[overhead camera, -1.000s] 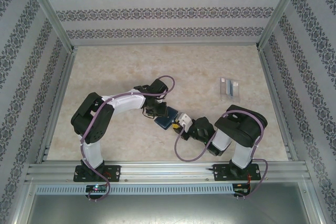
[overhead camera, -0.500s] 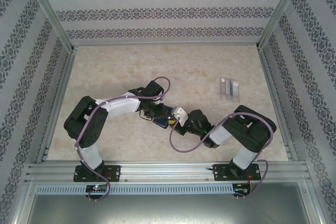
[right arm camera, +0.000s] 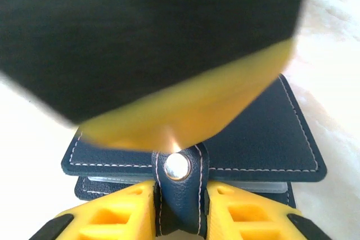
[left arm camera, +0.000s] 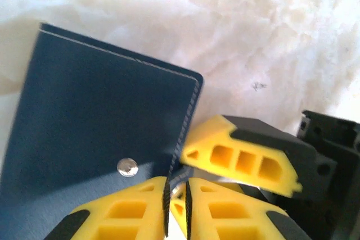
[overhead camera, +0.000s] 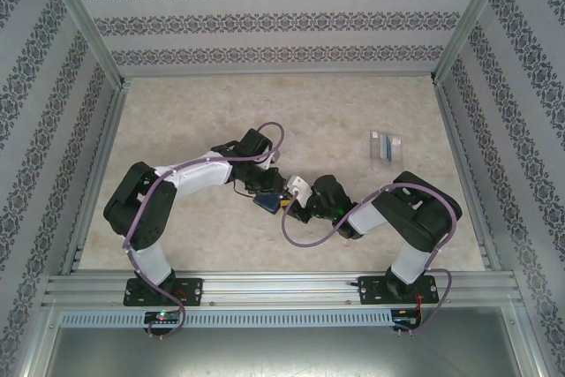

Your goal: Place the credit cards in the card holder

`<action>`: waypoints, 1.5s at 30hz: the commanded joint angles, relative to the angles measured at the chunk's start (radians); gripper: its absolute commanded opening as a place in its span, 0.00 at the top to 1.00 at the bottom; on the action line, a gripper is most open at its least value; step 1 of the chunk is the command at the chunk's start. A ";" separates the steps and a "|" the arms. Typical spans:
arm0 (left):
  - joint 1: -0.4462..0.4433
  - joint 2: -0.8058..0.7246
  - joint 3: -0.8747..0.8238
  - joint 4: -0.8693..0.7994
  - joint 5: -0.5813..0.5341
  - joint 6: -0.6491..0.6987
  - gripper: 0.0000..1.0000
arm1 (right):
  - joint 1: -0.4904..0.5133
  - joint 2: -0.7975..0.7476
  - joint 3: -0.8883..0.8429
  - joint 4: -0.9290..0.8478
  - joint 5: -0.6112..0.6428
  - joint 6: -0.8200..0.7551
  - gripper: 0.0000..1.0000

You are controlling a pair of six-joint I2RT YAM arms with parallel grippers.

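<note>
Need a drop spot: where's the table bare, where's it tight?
Bare: table far half by the back wall; strip left of the left arm. Crowded: centre, left gripper and right gripper at card holder; clear box at right.

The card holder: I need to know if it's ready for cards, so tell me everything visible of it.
The card holder is a dark navy, leather-looking wallet with pale stitching along rounded edges, folded, near the middle of the table between both arms. A pale layer shows between its covers. Its snap tab, with a silver stud, wraps the near edge, pinched by the right gripper. The left gripper, nearly closed, is over the same edge; contact unclear.
</note>
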 commanded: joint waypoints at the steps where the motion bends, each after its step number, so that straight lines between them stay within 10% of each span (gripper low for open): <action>1: 0.025 0.016 0.027 -0.044 -0.017 0.053 0.81 | -0.006 0.024 0.028 -0.009 -0.048 -0.039 0.74; 27: 0.036 0.092 0.086 -0.145 0.091 0.104 0.77 | -0.042 0.071 0.051 0.062 -0.136 -0.019 0.74; 45: 0.048 0.083 0.084 -0.123 0.150 0.112 1.00 | -0.059 0.012 -0.003 0.110 -0.075 0.103 0.66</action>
